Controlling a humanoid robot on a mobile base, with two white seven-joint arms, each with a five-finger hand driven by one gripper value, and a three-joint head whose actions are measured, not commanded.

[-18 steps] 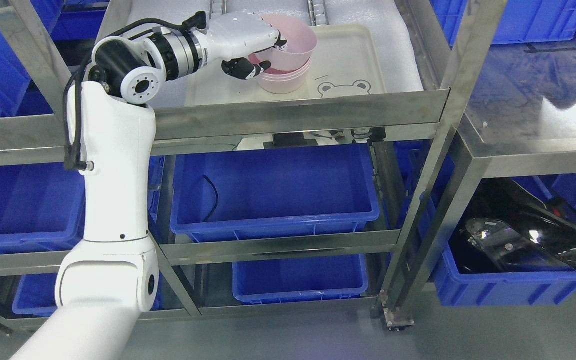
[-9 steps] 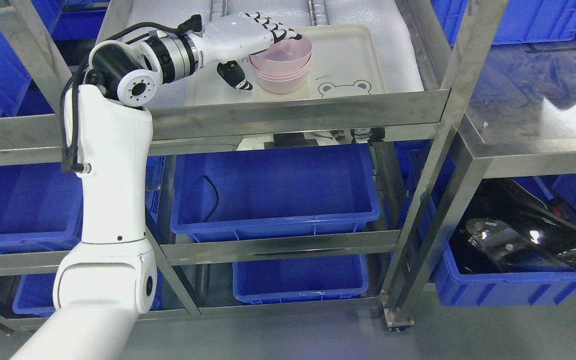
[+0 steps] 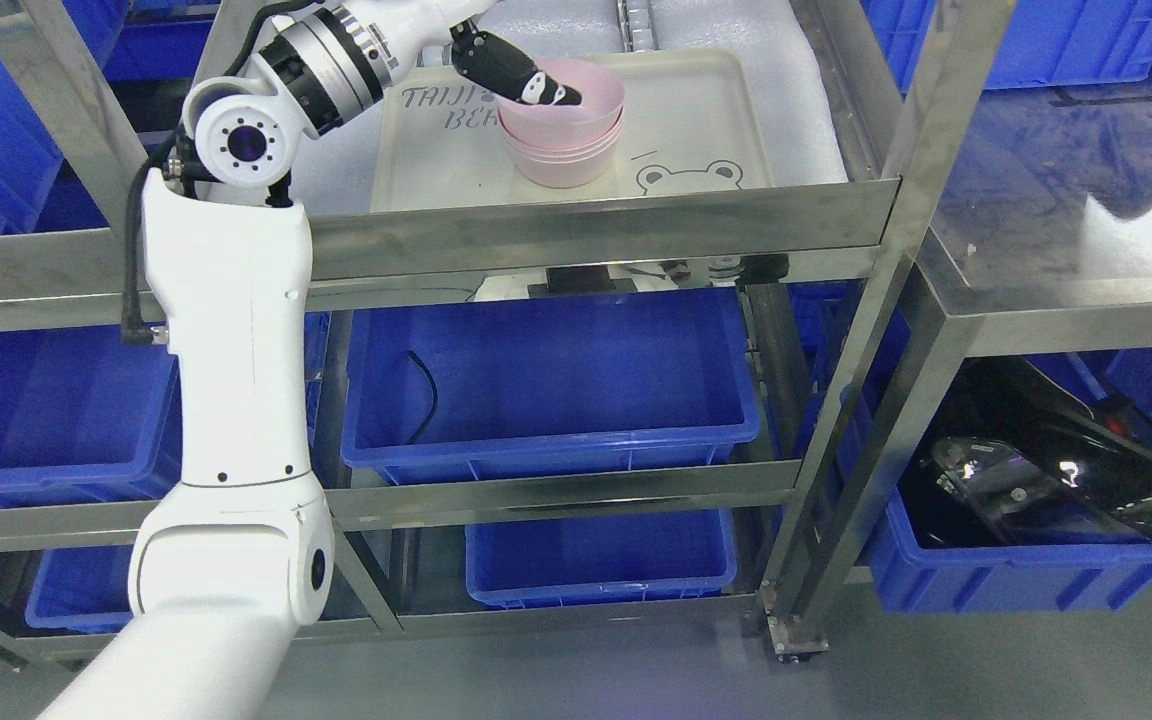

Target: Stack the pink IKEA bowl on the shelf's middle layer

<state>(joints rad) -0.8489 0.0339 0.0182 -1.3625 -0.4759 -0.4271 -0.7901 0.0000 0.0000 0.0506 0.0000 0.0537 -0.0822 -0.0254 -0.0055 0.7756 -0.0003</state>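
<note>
The left hand (image 3: 456, 25) is mostly cut off at the top edge; whether its fingers are open is unclear. One dark digit overlaps the rim of the bowls (image 3: 563, 125), stacked on the tray (image 3: 706, 110) on the shelf.

Steel shelf (image 3: 586, 215) with cream tray (image 3: 716, 120) bearing stacked pink bowls (image 3: 566, 150).

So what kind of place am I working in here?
Probably a warehouse or factory storeroom: bare steel shelving, rows of blue plastic bins on it and behind, and a grey floor. The pink bowls sit on a cream tray.
</note>
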